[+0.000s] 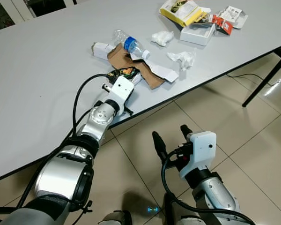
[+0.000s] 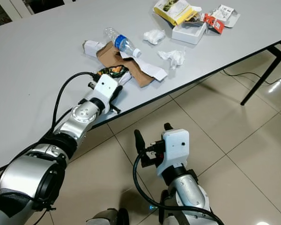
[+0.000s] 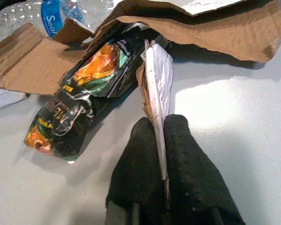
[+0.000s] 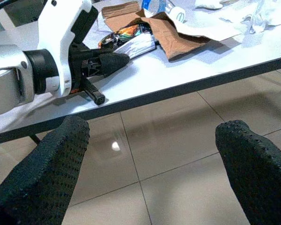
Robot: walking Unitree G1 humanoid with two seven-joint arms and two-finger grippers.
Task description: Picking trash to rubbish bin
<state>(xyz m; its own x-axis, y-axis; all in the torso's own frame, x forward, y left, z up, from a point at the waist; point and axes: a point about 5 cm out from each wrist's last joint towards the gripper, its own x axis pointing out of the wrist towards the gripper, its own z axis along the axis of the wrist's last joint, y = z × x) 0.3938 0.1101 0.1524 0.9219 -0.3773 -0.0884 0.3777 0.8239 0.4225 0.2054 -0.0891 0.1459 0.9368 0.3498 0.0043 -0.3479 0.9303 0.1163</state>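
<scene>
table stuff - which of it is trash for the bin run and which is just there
Job in hand:
left gripper, shut on the torn cardboard
snack wrapper
plastic bottle
crumpled tissues
yellow packet
white box

Just there:
table
right gripper, open above the tiled floor
cable on the floor

The right tool (image 4: 152, 164) hangs over the tiled floor (image 4: 178, 140), its two black fingers (image 4: 47, 173) spread wide apart. Ahead, the left tool (image 4: 113, 60) rests on the bench (image 4: 187, 65), pinched on a white-faced piece of cardboard beside torn brown cardboard (image 4: 173, 35) and a colourful packet (image 4: 126, 32).
</scene>
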